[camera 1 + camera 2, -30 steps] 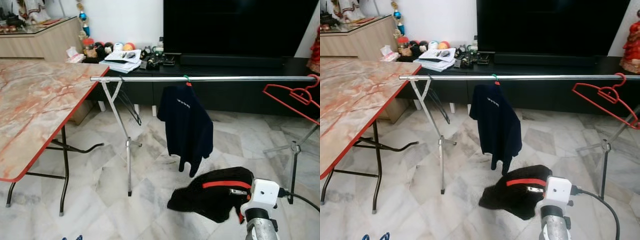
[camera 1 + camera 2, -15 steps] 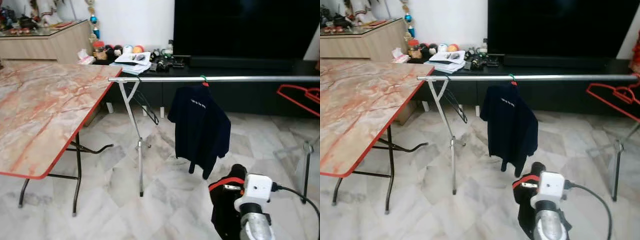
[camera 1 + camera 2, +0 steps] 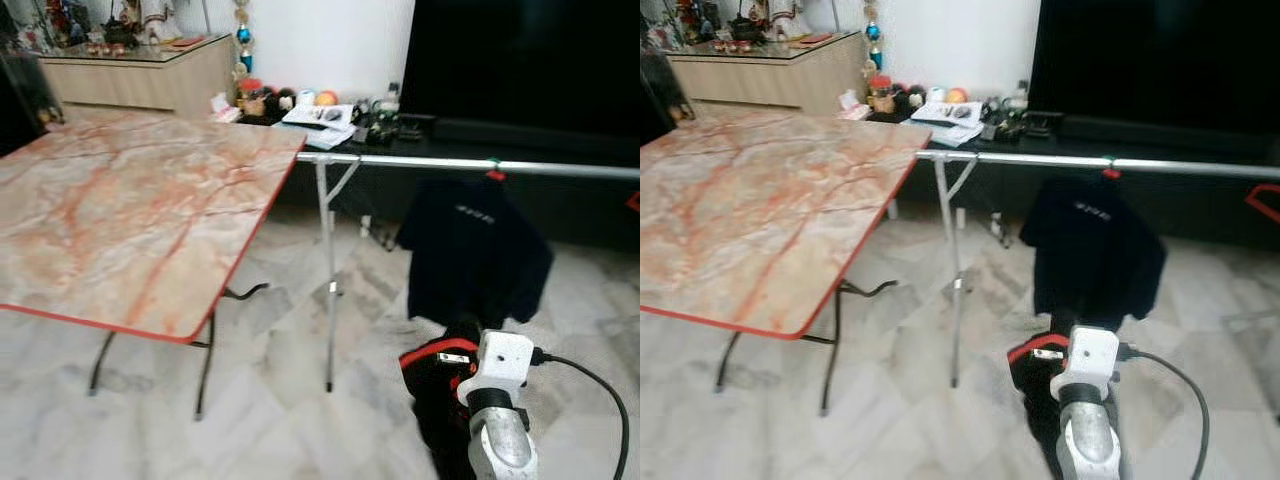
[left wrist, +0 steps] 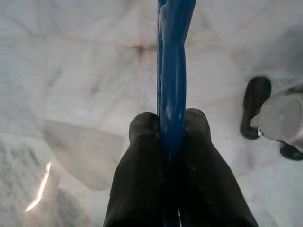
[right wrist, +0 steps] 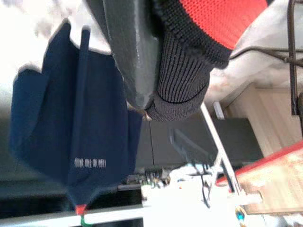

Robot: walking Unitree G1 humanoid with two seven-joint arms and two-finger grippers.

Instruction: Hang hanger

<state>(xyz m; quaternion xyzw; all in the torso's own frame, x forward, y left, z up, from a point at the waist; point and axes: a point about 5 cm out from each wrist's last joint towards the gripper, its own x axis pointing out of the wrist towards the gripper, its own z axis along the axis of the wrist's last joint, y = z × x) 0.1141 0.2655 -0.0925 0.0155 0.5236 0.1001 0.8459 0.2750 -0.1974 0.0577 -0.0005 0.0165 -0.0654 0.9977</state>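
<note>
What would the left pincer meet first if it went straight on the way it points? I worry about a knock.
Probably the marble floor. The left pincer, shut on a blue hanger, points down at it with nothing between; how far off the floor lies is unclear.

We are seeing the worktop (image 3: pixel 140 210) standing left of the rail (image 3: pixel 470 165); a garment (image 3: pixel 475 250) is hanging from it, cabinet (image 3: pixel 450 135) behind.

The small white print on the hanging navy shirt (image 3: pixel 1092 262) is too blurred to read.
</note>
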